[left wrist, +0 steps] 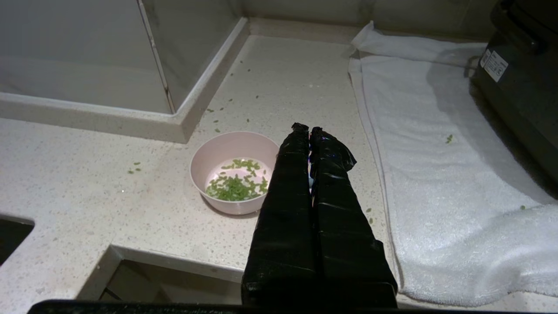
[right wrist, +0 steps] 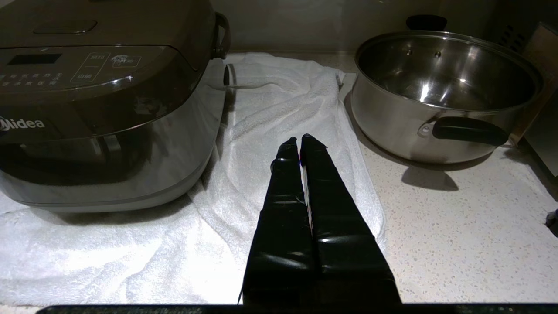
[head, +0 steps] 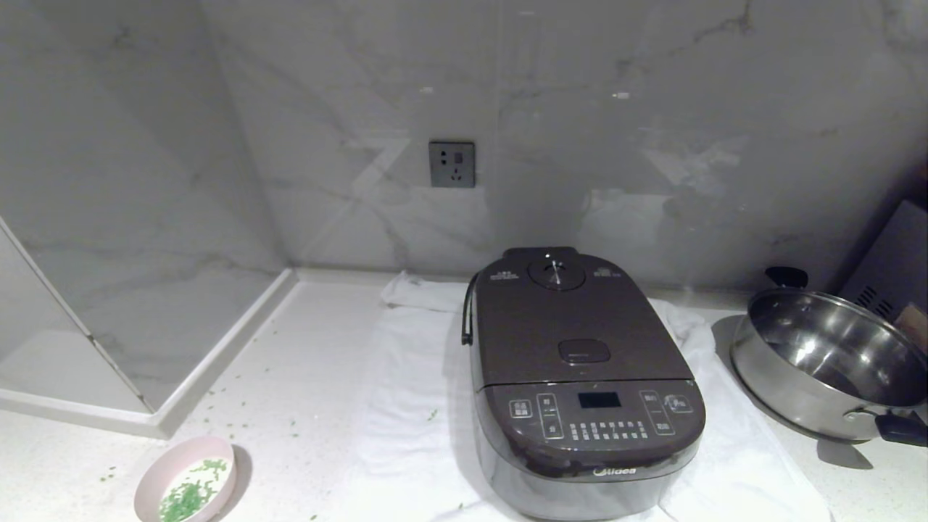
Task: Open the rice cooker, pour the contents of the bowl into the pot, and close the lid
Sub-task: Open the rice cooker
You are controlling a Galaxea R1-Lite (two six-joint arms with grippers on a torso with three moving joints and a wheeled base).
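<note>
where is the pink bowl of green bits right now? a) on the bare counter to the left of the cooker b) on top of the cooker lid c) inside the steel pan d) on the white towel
a: the bowl sits on the speckled counter, left of the towel that carries the closed rice cooker.

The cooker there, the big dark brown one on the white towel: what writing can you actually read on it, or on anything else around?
"Midea": brand name, low on the front of the large dark brown rounded-square rice cooker, also seen in the right wrist view.
Button labels and small display on its front panel: too small to read.
Markings on the lid beside the round steam vent: unreadable.
White sticker on the cooker's side: print too small.
Grey wall socket: no text.
</note>
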